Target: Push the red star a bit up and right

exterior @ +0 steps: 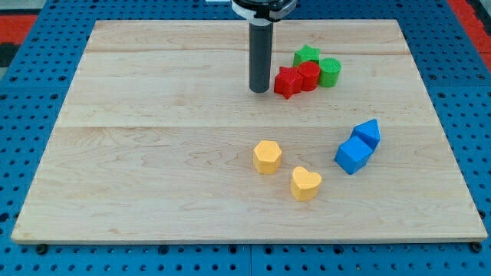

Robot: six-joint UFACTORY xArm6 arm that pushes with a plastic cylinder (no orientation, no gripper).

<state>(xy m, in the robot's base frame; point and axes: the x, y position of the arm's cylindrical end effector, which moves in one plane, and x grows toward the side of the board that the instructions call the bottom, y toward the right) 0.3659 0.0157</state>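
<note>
Tip [259, 90] just left of red star [288, 83]; rod's top cropped.

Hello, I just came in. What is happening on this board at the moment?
A robot arm slides a dark rod over a wooden board to push blocks. My tip stands just left of the red star, close to it or touching. The star sits in a tight cluster with a red cylinder, a green star and a green cylinder. Two yellow and two blue blocks lie lower down.
</note>
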